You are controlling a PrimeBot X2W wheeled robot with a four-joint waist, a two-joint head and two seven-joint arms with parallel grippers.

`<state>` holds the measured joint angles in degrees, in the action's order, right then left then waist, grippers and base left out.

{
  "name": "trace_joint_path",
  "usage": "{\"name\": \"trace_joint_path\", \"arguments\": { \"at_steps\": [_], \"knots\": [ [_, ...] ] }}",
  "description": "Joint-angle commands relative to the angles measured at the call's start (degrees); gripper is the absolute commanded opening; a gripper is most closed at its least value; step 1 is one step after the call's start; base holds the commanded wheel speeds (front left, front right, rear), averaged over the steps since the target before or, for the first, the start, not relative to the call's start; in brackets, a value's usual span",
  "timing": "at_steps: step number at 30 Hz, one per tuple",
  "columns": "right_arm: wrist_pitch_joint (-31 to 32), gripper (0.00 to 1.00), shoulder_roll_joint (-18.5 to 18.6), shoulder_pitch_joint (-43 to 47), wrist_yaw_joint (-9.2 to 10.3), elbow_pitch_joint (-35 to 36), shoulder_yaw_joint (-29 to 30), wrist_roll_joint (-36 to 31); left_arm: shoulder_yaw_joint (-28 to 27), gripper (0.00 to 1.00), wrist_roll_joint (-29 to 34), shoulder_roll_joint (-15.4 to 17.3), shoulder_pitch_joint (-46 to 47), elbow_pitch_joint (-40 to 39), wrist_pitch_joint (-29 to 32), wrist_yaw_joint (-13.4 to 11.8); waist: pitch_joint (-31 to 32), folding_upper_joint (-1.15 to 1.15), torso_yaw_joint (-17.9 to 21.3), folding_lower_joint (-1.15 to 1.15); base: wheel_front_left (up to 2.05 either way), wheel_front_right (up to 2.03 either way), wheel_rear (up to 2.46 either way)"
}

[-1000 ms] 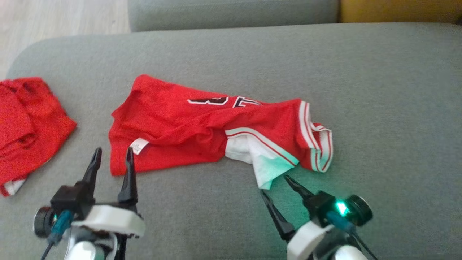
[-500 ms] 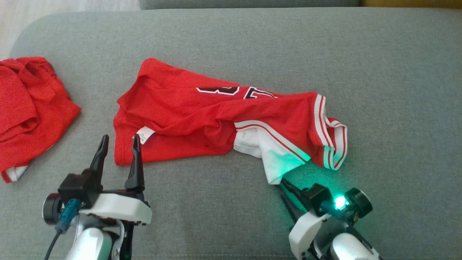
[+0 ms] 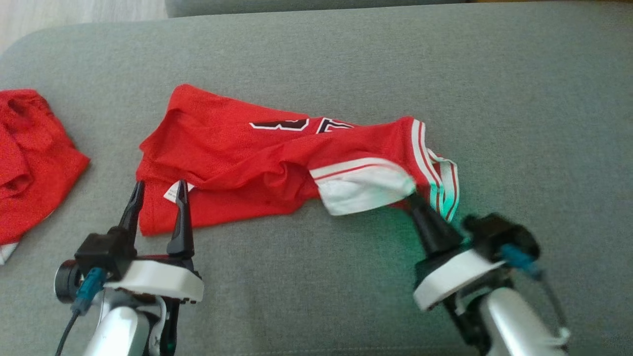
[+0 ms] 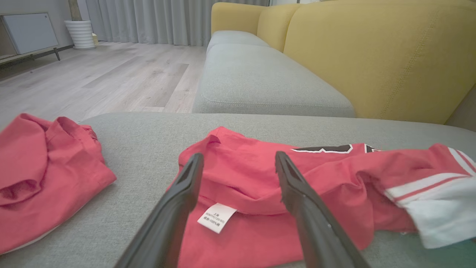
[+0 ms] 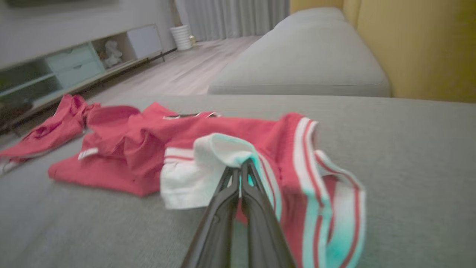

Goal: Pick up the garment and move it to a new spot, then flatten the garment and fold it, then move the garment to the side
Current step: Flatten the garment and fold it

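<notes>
We recorded one red garment (image 3: 222, 153), crumpled lengthwise across the middle of the grey seat cushion (image 3: 519, 99), with white and red striped trim bunched at its right end. The left gripper (image 3: 160, 184) reached in from the near left, forearm low. Its two dark fingers pointed away and stood well apart, straddling the garment's near left corner and gripping nothing. The right gripper (image 5: 240, 168) came in from the near right, angled toward the far left, with its fingers pressed together and pinching the edge of the garment's white panel (image 3: 363, 190), which hung a little above the cushion. We noted a small white tag (image 4: 216, 217) at the near left hem, between the left fingers, its print too small to read. Black lettering (image 3: 279, 124) edged in white ran along the far side, half hidden by a fold and not legible. A second red garment (image 3: 29, 158) lay at the cushion's left end.
</notes>
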<state>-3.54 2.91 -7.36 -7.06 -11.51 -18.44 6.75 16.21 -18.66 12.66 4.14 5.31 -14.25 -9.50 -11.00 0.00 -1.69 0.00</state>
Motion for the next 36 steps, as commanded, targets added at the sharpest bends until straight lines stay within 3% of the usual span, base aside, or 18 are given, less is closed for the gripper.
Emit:
{"name": "trace_joint_path", "arguments": {
  "at_steps": [1, 8, 18, 19, 20, 26, 32, 36],
  "knots": [
    [0.3, 0.0, 0.0, 0.4, -0.43, 2.6, 0.3, 2.2, -2.2, 1.0, 0.7, 1.0, 2.7, -1.6, -0.7, 0.3, 0.0, 0.0, 0.3, 0.0, 0.0, 0.0, 0.0],
    [8.3, 0.0, 0.0, 4.2, -0.43, -0.5, 7.6, 17.2, -2.3, 1.0, 1.0, 1.0, 3.2, -1.4, -0.7, 0.7, -0.5, 0.0, 0.8, 0.0, 0.0, 0.0, 0.0],
    [14.7, 0.0, 0.0, 7.2, -0.43, -3.8, 5.1, 29.5, -2.3, 1.0, 1.3, 0.9, 3.4, -1.0, -0.7, 1.1, -0.9, 0.0, 1.6, 0.0, 0.0, 0.0, 0.0],
    [14.4, 0.38, 0.0, 7.2, -0.43, -3.1, 5.0, 30.0, -2.3, 1.0, 1.4, 0.9, 3.4, -1.0, -0.7, 1.1, -0.8, 0.0, 1.7, 0.0, 0.0, 0.0, 0.0],
    [14.3, 1.0, 0.0, 7.3, -0.43, -2.2, 4.9, 30.0, -2.4, 1.0, 1.4, 1.0, 3.4, -0.9, -0.7, 1.2, -0.8, 0.0, 1.9, 0.0, 0.0, 0.0, 0.0],
    [16.2, 1.0, 0.0, 8.6, -0.43, 5.1, 4.0, 27.5, -3.1, 1.0, 1.3, 1.4, 2.9, -0.9, -0.7, 1.0, 0.2, 0.0, 2.5, 0.0, 0.0, 0.0, 0.0],
    [20.4, 1.0, 0.1, 11.6, -0.43, 16.9, 4.9, 17.7, -4.3, 1.0, 0.9, 2.1, 1.3, -1.0, -0.7, 0.1, 1.9, 0.0, 2.9, 0.0, 0.0, 0.0, 0.0],
    [16.6, 1.0, 0.3, 11.2, -0.43, 23.6, 6.9, 9.8, -5.4, 1.0, 0.5, 2.5, 0.0, -1.6, -0.7, -0.8, 3.3, 0.0, 3.0, 0.0, 0.0, 0.0, 0.0]
  ]
}}
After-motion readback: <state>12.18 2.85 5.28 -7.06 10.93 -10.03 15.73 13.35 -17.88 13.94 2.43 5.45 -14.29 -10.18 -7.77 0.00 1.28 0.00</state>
